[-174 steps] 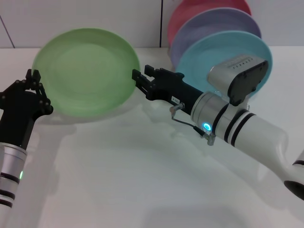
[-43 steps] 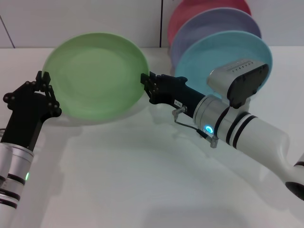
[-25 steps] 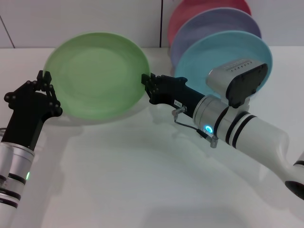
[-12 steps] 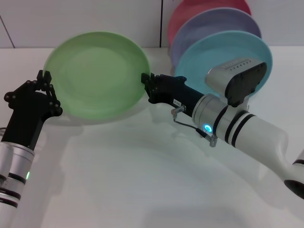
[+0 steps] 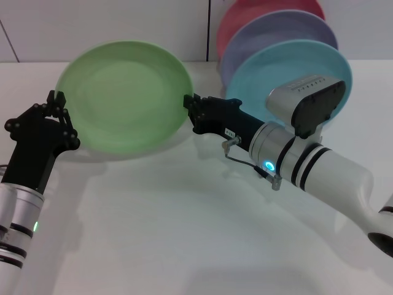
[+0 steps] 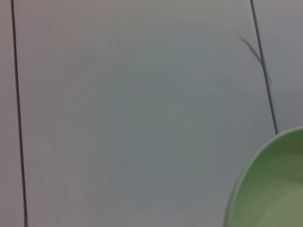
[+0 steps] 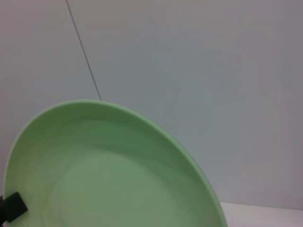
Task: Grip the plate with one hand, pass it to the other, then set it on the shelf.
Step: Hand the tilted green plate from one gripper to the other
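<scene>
The light green plate (image 5: 126, 95) is held tilted above the white table, between both arms. My left gripper (image 5: 58, 120), on the slim green-lit arm, is shut on the plate's left rim. My right gripper (image 5: 191, 114), on the thick banded arm, is shut on the right rim. The lower left of the right wrist view is filled by the plate's inner face (image 7: 118, 179), with a black fingertip (image 7: 12, 208) at its edge. Only a piece of the plate's rim (image 6: 272, 189) shows in the left wrist view, against a grey wall. The shelf is hidden behind the standing plates and my right arm.
At the back right a turquoise plate (image 5: 270, 70), a lavender plate (image 5: 276, 34) and a red plate (image 5: 245, 15) stand upright in a row. My right arm's grey box module (image 5: 307, 101) is in front of the turquoise plate. White table (image 5: 172, 221) spreads in front.
Since seven seconds ago the left gripper carried the plate to the right, and the right gripper, then open at its right rim, has shut on it. Over the last second almost nothing moves.
</scene>
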Controlling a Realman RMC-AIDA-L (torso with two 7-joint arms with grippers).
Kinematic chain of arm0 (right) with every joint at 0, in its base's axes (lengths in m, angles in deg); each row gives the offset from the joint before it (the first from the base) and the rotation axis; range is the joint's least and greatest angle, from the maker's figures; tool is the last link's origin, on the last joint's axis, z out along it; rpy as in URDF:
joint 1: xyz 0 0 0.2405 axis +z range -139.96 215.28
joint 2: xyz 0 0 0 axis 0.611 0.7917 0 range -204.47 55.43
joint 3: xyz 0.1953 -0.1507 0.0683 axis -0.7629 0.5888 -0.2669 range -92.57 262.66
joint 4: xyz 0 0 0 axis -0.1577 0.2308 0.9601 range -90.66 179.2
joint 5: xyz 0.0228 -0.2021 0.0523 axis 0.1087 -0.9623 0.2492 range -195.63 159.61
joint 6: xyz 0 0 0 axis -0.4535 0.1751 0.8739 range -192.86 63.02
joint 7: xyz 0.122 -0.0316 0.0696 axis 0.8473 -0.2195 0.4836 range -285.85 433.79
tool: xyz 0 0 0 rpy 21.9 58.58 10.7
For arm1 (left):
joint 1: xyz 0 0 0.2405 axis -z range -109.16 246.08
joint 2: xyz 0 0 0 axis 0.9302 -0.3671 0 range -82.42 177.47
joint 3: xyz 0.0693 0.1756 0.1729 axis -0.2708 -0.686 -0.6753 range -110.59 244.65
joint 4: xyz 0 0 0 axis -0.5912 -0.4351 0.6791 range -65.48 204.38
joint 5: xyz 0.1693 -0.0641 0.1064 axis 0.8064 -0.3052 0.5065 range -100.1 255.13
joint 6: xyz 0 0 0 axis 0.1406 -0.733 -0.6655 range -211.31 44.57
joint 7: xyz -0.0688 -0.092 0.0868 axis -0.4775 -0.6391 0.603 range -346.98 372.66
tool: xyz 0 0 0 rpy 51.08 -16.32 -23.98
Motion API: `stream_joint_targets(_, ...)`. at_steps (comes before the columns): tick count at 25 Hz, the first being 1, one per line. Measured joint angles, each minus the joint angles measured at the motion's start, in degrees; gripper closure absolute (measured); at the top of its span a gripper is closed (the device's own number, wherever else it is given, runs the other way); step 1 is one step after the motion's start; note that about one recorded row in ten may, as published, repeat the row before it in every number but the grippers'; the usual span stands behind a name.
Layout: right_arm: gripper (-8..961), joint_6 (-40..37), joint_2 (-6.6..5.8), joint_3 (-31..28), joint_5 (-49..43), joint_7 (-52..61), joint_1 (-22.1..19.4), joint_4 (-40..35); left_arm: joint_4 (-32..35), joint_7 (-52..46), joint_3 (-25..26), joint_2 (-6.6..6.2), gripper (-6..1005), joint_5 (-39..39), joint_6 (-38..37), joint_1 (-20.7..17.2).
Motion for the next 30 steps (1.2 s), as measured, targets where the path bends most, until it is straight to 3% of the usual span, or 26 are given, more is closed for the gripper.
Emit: stream_joint_targets(30, 916, -0.01, 0.00, 0.01, 0.00, 0.00, 0.12, -0.10, 0.24, -0.76, 0.02, 0.00, 865, 0.09, 0.09, 0.04)
